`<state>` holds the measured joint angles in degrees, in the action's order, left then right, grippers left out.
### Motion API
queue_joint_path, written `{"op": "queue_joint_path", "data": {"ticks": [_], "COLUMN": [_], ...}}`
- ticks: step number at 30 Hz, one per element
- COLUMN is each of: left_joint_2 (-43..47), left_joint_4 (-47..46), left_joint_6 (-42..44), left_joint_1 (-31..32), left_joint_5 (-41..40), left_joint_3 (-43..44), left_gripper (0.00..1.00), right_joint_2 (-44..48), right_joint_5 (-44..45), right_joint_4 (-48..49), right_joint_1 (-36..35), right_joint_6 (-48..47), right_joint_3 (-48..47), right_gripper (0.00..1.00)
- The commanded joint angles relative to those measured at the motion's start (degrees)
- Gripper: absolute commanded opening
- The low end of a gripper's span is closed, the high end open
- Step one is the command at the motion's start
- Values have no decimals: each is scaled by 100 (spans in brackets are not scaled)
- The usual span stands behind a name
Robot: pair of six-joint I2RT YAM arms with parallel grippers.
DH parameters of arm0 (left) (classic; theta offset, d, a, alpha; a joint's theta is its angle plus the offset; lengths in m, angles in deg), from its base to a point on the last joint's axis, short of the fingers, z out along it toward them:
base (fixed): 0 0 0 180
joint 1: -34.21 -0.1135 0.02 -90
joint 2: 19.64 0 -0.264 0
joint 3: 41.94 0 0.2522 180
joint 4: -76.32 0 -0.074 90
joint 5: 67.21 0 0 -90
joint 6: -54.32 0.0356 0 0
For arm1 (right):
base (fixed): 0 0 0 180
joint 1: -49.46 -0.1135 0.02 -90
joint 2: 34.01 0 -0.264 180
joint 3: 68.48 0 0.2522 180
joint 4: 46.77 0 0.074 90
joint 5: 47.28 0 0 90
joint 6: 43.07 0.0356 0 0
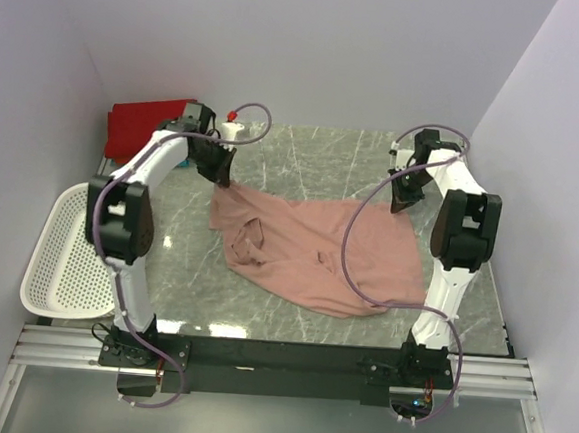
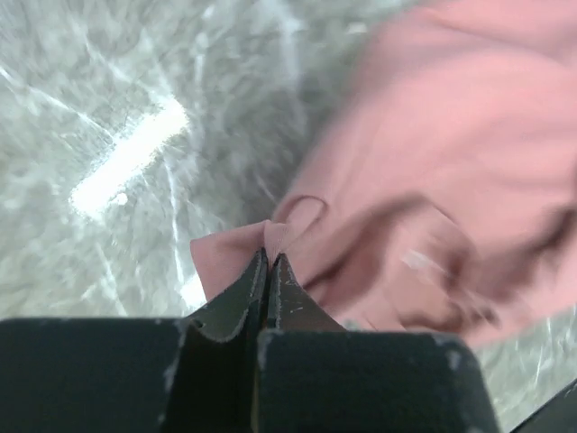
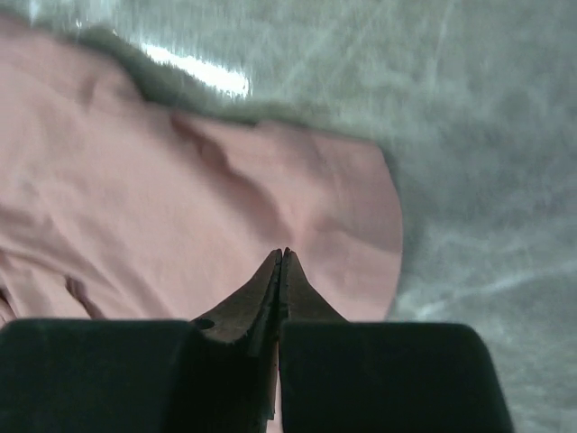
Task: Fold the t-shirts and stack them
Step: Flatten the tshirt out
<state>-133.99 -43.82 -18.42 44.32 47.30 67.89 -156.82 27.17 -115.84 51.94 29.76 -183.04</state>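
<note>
soft, light, apt to sag, so clamped on dusty-pink t-shirt (image 1: pixel 307 253) at upper-left corner with left gripper (image 2: pixel 269 262), upper-right edge with right gripper (image 3: pixel 281 259).

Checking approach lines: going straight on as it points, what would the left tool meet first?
The pink shirt: the left tool is shut on a fold of it; table beyond, though depth is unclear.

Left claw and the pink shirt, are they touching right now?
Touching. The left wrist view shows the left claw shut, with a small fold of the pink shirt pinched between its tips.
</note>
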Motion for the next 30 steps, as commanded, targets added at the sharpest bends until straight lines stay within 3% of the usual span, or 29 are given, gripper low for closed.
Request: {"op": "queue_joint_path", "data": {"ticks": [1, 4, 5, 8, 10, 12, 14, 15, 17, 18, 21, 25, 30], "left_joint_2": [1245, 2440, 3070, 4013, 4209, 4367, 4682, 4771, 4825, 4755, 4089, 2886, 2312], "left_joint_4": [143, 521, 557, 391, 294, 206, 188, 206, 276, 398, 540, 523, 154], "left_joint_6": [839, 2200, 2856, 3641, 3977, 4338, 4383, 4313, 3955, 3769, 2970, 1707, 842], "left_joint_1": [122, 438, 570, 1098, 1151, 1055, 897, 679, 467, 266, -200, -519, -519], "left_joint_5": [589, 959, 881, 73, -523, -851, -651, -484, 15, 158, 466, 477, -147], "left_joint_3": [-482, -1825, -2673, -4379, -5008, -5511, -5434, -5302, -4821, -4643, -4001, -3394, -3297], "left_gripper": [1, 1, 1, 0, 2, 33, 59, 68, 72, 71, 65, 54, 49], "right_joint_2": [862, 1258, 1398, 1601, 1672, 1681, 1628, 1611, 1567, 1558, 1488, 1093, 723], "right_joint_5": [-106, -1, 17, 122, 131, 184, 167, 62, -61, -193, -395, -397, -273], "right_joint_4": [-226, -217, -208, -208, -252, -409, -577, -769, -893, -937, -894, -824, -543], "right_joint_1": [174, 226, 244, 297, 367, 393, 420, 437, 490, 508, 499, 490, 490], "right_joint_6": [-286, -514, -568, -735, -849, -963, -1174, -1279, -1289, -1289, -1158, -955, -666], "right_joint_3": [278, 937, 1226, 1675, 1826, 1914, 1853, 1792, 1547, 1458, 1054, 465, -186], "right_gripper": [0, 0, 0, 0, 0, 0, 1, 9, 21, 34, 49, 52, 52]}}
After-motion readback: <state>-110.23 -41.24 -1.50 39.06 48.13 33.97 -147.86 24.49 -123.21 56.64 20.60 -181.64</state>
